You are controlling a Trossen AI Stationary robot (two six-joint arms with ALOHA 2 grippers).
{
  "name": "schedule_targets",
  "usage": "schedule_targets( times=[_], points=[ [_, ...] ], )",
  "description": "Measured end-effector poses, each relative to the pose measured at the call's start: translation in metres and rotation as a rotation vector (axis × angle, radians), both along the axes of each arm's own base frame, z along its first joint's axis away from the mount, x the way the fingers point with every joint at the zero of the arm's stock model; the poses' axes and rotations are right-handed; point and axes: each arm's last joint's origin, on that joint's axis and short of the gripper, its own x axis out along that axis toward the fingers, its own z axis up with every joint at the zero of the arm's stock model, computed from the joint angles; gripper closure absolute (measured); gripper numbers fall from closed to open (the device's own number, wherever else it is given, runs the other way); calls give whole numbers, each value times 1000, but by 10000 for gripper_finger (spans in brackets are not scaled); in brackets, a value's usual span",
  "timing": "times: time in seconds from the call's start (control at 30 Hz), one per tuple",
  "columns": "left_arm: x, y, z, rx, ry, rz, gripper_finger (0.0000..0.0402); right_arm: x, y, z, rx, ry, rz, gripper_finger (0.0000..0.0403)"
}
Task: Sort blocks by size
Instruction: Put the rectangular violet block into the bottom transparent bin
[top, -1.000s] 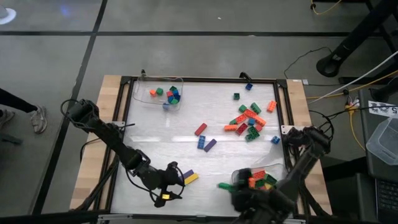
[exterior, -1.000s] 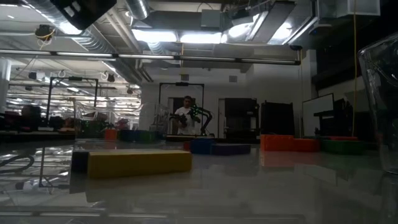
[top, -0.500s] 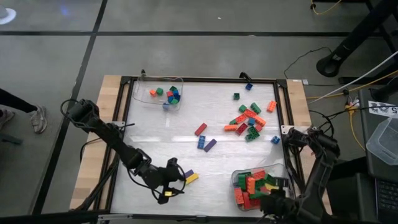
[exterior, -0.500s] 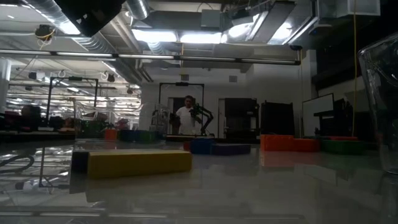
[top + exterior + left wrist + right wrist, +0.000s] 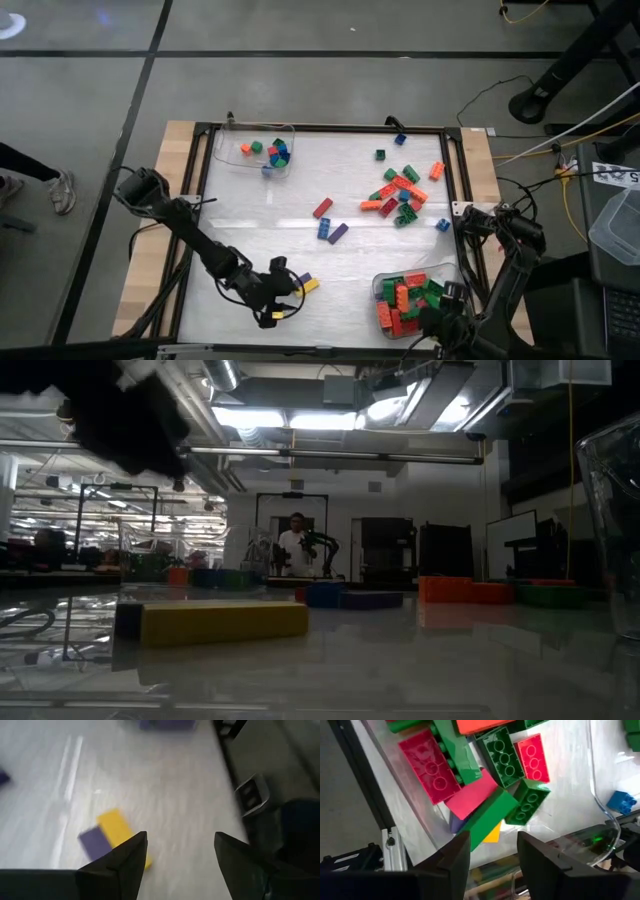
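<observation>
A yellow long brick lies flat on the table beside a purple brick; both show in the left wrist view and the yellow one in the low view. My left gripper is open and empty, just on the near-left side of them. My right gripper is open and empty at the near edge of a clear tray filled with long red, green and orange bricks. Loose bricks lie at the far right.
A second clear tray with small cubes stands at the far left. Red, blue and purple bricks lie mid-table. A dark frame rims the table. A person stands in the room behind.
My right gripper has drawn back from over the near-right tray toward the table's right side, uncovering the bricks in it. My left gripper has come down and a little right, toward the yellow brick. The bricks on the table have stayed put.
</observation>
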Motion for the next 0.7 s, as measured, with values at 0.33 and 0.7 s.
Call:
schedule_targets(
  times=[0.33,0.7],
  points=[
    [-7,7,-33,96,188,112,197,7,6,-1,34,-134,16,241],
    [1,10,-57,148,219,162,198,14,12,-1,63,-259,23,242]
  ],
)
